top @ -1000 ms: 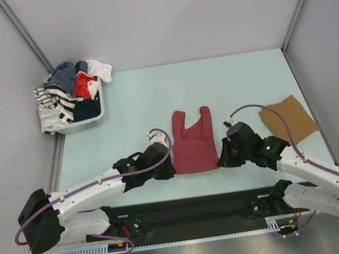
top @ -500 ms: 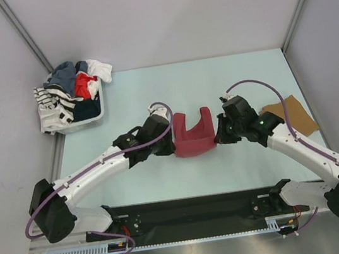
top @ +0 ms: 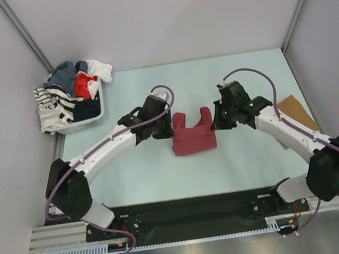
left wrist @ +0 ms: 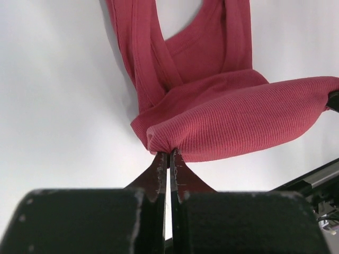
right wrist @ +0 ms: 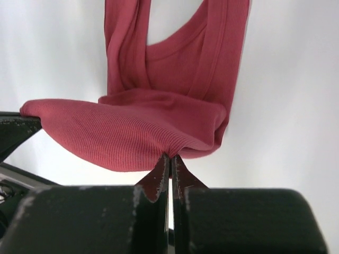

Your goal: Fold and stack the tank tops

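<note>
The maroon tank top [top: 193, 136] lies mid-table, its bottom hem lifted and carried over toward the straps. My left gripper [top: 170, 124] is shut on the hem's left corner; the left wrist view shows the cloth [left wrist: 233, 114] pinched at my left gripper's tips [left wrist: 169, 153]. My right gripper [top: 215, 120] is shut on the hem's right corner, and the right wrist view shows the cloth [right wrist: 143, 129] pinched at my right gripper's tips [right wrist: 170, 156]. The tan-brown tank top [top: 298, 111] lies folded at the right, partly hidden by my right arm.
A white basket [top: 89, 121] of mixed clothes stands at the far left. Grey walls enclose the table on three sides. A black rail runs along the near edge.
Both grippers have carried the maroon top's bottom hem from the near edge away from me, over its body toward the straps. The cloth is now doubled over.
</note>
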Available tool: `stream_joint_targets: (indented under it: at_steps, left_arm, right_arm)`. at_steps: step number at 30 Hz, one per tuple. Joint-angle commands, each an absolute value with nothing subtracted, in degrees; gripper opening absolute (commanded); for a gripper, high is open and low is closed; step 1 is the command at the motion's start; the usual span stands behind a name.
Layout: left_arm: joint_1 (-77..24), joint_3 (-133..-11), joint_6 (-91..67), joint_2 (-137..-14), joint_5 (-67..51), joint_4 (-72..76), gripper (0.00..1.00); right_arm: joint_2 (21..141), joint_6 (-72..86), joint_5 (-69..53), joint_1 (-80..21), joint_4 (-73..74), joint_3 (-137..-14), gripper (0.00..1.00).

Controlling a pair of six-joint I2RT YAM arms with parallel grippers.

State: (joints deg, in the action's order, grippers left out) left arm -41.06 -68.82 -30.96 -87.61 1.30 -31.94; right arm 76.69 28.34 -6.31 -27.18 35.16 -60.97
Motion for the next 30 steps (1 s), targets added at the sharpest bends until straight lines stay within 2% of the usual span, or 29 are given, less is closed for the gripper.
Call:
stream_joint_targets:
  at_steps: [1,30]
  left_arm:
    - [-39.11,-73.29,-28.57,-89.46,-1.23,-31.73,0.00]
    - [-30.41,-94.56,-25.40,-112.23,-7.21,-32.52,0.00]
  right_arm:
    - [79.44,26.72,-7.73,-26.11,31.99,-65.38,0.00]
    - [103.09,25.49,-10.55,-18.55,29.62,-83.49,0.00]
